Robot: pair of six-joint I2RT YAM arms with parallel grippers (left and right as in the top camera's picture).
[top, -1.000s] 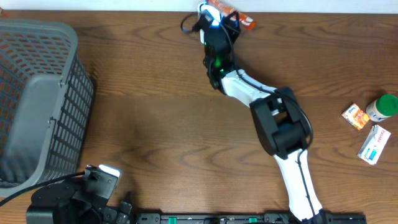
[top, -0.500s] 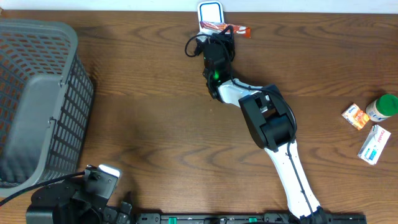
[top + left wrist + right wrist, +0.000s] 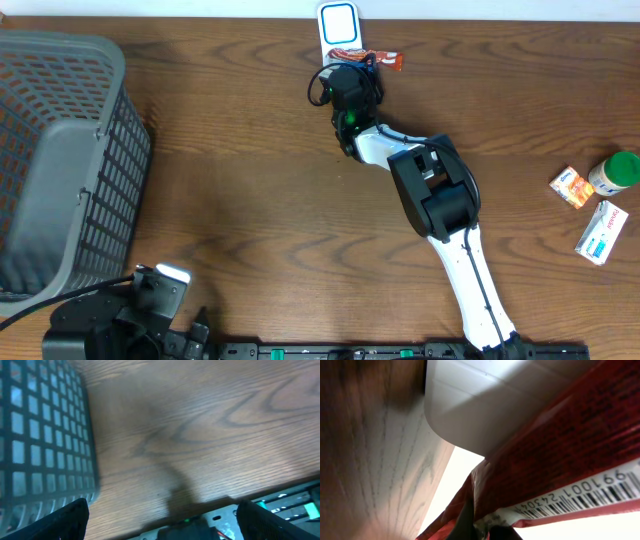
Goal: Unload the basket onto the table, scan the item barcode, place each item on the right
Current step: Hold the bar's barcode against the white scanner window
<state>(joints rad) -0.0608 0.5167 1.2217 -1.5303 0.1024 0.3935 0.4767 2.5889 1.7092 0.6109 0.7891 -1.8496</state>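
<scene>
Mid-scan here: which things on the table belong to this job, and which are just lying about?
In the job: red packet, printed front up, held at the scanner.
Lying about: grey basket, orange box, green-capped bottle, white box.

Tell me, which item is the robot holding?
The red packet, in the right gripper at the scanner; the orange box, green-capped bottle and white box lie apart, untouched.

Right arm [image 3: 441, 197]: white links, black joints, green LED [image 3: 350, 118].
</scene>
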